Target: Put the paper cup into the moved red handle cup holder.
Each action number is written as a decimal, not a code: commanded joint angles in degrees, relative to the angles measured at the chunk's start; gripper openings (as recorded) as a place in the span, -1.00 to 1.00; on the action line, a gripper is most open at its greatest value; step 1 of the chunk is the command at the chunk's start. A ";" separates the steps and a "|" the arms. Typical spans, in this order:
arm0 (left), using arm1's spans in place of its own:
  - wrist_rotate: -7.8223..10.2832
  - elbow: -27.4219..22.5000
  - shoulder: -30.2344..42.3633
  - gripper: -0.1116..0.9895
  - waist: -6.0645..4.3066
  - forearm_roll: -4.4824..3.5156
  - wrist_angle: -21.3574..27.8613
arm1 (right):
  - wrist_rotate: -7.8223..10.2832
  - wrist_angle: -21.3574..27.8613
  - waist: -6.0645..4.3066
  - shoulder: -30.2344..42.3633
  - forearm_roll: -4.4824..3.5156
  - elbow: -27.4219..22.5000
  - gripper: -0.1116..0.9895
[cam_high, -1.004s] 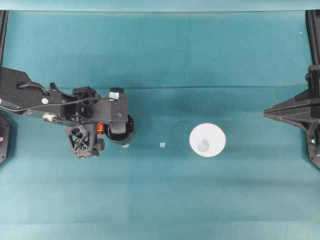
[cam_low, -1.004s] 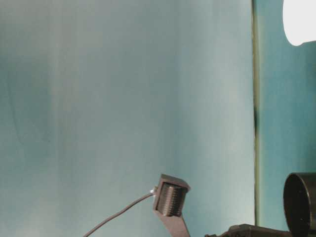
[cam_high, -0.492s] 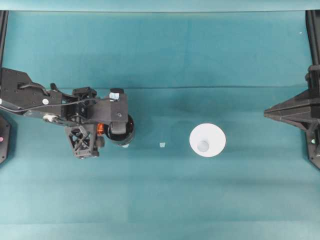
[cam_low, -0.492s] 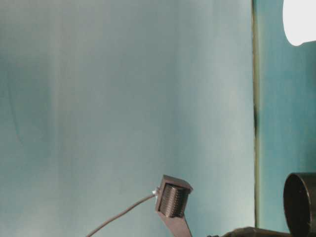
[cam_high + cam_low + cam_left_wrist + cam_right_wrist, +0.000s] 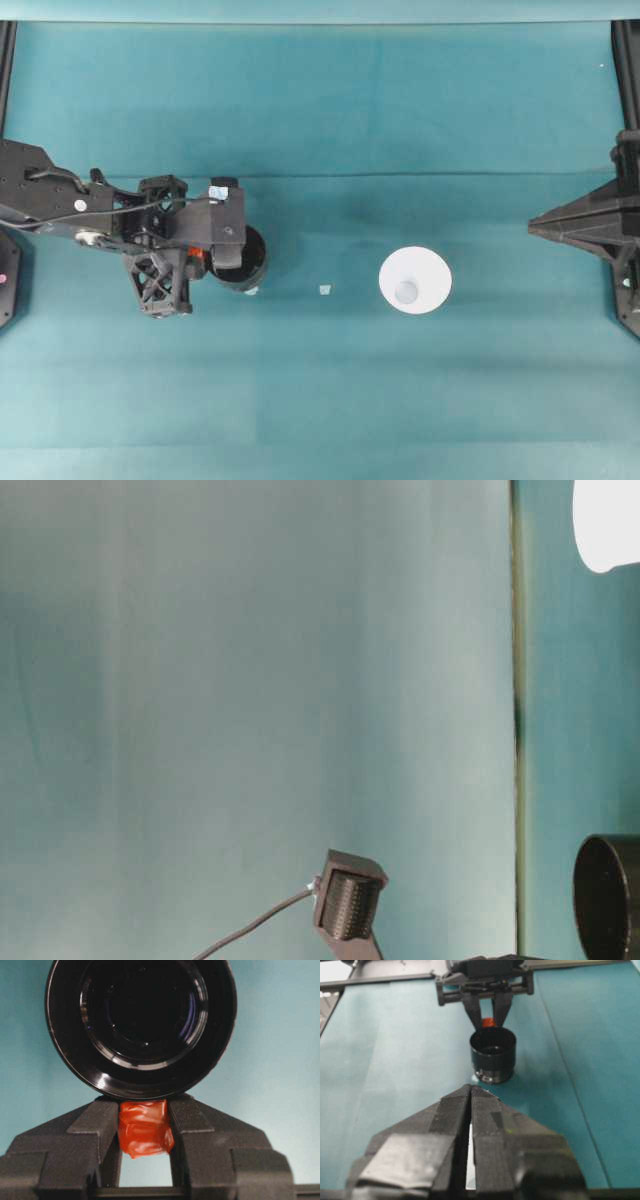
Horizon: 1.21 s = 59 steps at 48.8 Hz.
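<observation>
Clamping the red tab, my left fingers (image 5: 145,1125) hold the red handle cup holder (image 5: 141,1025), glossy black, upright, empty. Right fingers (image 5: 471,1091) together. Paper cup (image 5: 415,281), white, empty, stands well apart on the desk (image 5: 400,120).

Teal cloth-covered desk (image 5: 330,100) with a faint crease running across its middle, black cup holder (image 5: 243,262) standing upright left of centre, white paper cup (image 5: 415,281) right of centre, tiny pale scrap (image 5: 324,290) between them, all well apart
</observation>
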 commanded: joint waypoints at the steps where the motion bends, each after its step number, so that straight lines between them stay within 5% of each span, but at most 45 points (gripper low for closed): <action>1: 0.09 -1.93 -2.02 -0.32 0.18 0.18 0.35 | 0.44 -0.26 -0.09 0.26 0.09 -0.70 -0.96; 16: 0.09 -8.53 -5.98 -0.32 0.18 0.18 7.38 | 2.02 -0.26 0.00 0.26 0.09 -0.09 -0.96; 36: 0.00 -19.07 1.05 -0.32 -0.35 0.18 8.09 | 2.20 -0.62 0.00 0.09 0.09 -0.09 -0.96; 50: 0.00 -21.27 7.91 -0.33 -3.25 0.18 7.21 | 3.08 -0.18 0.00 -0.70 0.09 -0.18 -0.96; 59: -0.09 -21.09 12.13 -0.32 -3.60 0.18 6.06 | 3.96 0.09 -0.18 -0.70 0.09 -0.18 -0.96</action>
